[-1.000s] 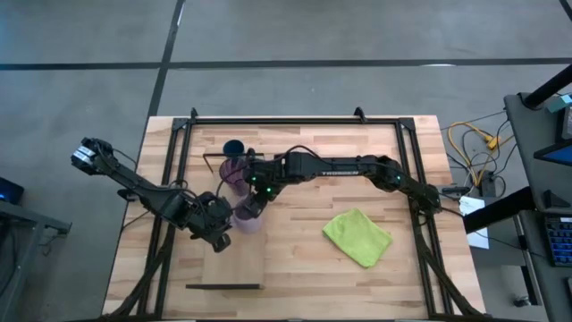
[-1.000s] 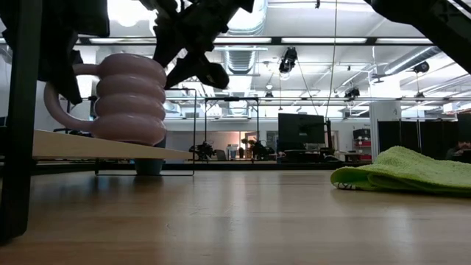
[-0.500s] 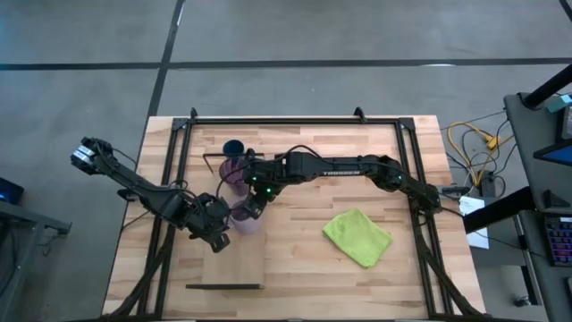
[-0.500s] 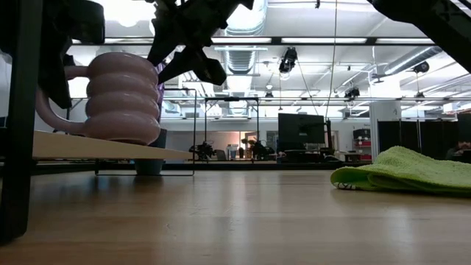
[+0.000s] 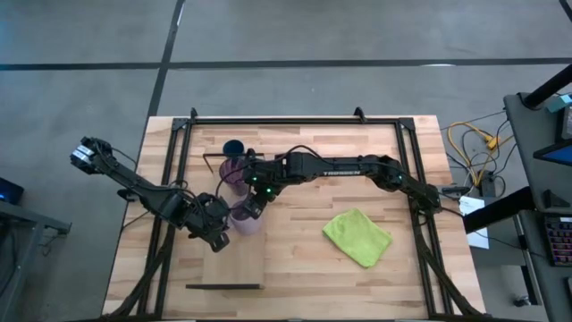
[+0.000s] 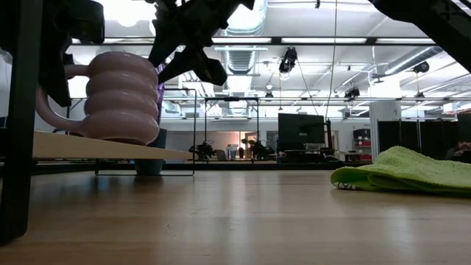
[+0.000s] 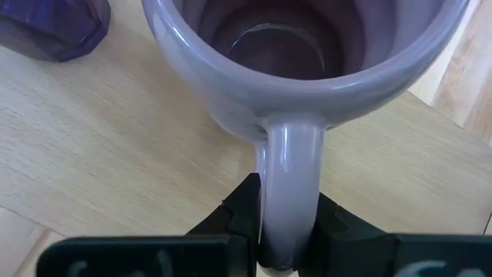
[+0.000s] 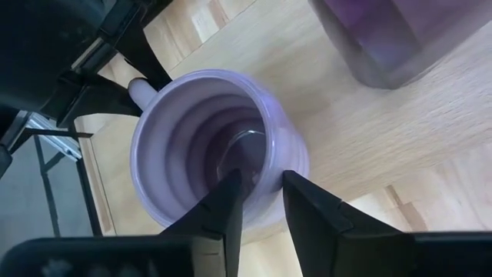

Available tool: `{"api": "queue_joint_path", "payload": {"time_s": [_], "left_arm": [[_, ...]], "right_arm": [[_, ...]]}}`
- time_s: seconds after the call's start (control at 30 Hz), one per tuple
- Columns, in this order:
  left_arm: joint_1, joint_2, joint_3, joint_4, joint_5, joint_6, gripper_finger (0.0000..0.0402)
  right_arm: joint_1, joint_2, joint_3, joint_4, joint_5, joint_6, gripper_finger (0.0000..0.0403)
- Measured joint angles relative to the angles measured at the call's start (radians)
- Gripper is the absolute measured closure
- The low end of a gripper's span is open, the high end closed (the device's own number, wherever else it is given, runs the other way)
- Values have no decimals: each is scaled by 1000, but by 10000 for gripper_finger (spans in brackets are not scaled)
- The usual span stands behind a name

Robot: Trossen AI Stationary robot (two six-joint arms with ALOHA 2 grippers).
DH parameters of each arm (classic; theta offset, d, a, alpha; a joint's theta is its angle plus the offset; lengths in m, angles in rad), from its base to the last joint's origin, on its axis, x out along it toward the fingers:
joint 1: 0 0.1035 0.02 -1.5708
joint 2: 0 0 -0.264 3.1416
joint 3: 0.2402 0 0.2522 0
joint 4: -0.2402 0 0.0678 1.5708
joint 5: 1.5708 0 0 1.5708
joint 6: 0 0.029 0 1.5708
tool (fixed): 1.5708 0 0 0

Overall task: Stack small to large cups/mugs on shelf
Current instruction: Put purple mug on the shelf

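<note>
High view: left arm reaches in from the table's left edge, and the left gripper [image 5: 217,234] sits at the left side of the lilac mug [image 5: 247,217], which stands on the shelf [image 5: 239,259], a light board running near-to-far on the left half of the table [image 5: 304,268]. Left wrist view shows this gripper's fingers [image 7: 240,211] pinched on the mug handle [image 7: 290,185], one on each side, with the mug upright and empty. On the far side of the mug, on the same board, stands the purple tumbler [image 5: 235,173], and beyond that the small dark blue cup [image 5: 234,148] near the far end of the shelf. The right arm stretches across from the table's right edge and the right gripper [image 5: 251,208] is at the mug's rim; right wrist view shows its fingers [image 8: 226,201] straddling the mug wall, one inside and one outside, not yet closed on the rim. A crumpled green cloth [image 5: 357,236] lies on the table right of the shelf, well apart from the cups. Low view: mug [image 6: 118,98] rests on the board [image 6: 103,149], handle pointing left, the right arm's gripper [image 6: 193,65] above it, the cloth [image 6: 401,174] at the right.
</note>
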Motion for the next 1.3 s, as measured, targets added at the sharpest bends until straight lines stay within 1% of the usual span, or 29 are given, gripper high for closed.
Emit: {"api": "queue_joint_path", "payload": {"time_s": [0.33, 0.47, 0.63, 0.8, 1.03, 1.3], "left_arm": [[-10, -3, 1, 1, 10, 2, 369], [-11, -3, 2, 1, 14, 1, 369], [-10, -3, 2, 0, 12, -1, 369], [-10, -3, 0, -16, 18, -9, 369], [-10, -3, 0, -19, 17, -8, 369], [-11, -4, 9, -105, 30, -27, 369]], "right_arm": [[32, -3, 1, -4, 9, 35, 321], [40, -6, 1, -3, 43, 6, 321], [39, -11, 4, -5, 47, -24, 321], [39, -11, 36, -21, 41, -29, 305], [38, -11, 31, -15, 50, -24, 275], [38, -11, 46, -65, 53, -23, 271]]}}
